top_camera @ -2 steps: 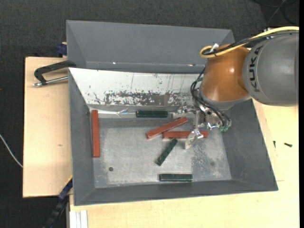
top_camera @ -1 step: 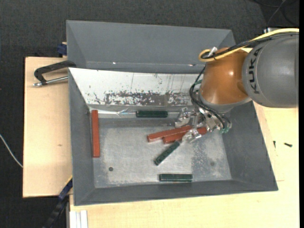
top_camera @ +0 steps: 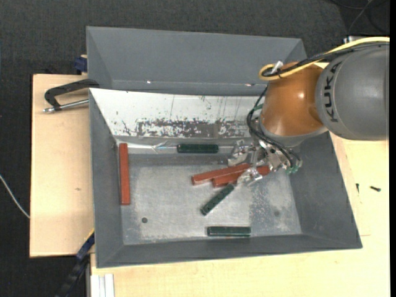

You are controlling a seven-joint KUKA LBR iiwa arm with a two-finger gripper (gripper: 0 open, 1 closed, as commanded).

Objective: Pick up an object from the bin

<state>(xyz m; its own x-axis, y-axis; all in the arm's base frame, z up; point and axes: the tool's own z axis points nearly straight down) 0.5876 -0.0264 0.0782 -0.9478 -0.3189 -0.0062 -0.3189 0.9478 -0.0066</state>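
Camera view from above: a grey arm (top_camera: 362, 91) lettered KUKA, with an orange wrist cover (top_camera: 291, 104), reaches into the bin (top_camera: 105, 184) from the right. Its pincer (top_camera: 247, 167) is open around a red-brown bar (top_camera: 216, 177) lying right of centre, just above a slanted dark green bar (top_camera: 216, 200).

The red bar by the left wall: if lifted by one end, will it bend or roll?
The red bar looks straight and flat-sided, so it is probably stiff and unlikely to roll. Long and thin, it may tilt if gripped at one end.
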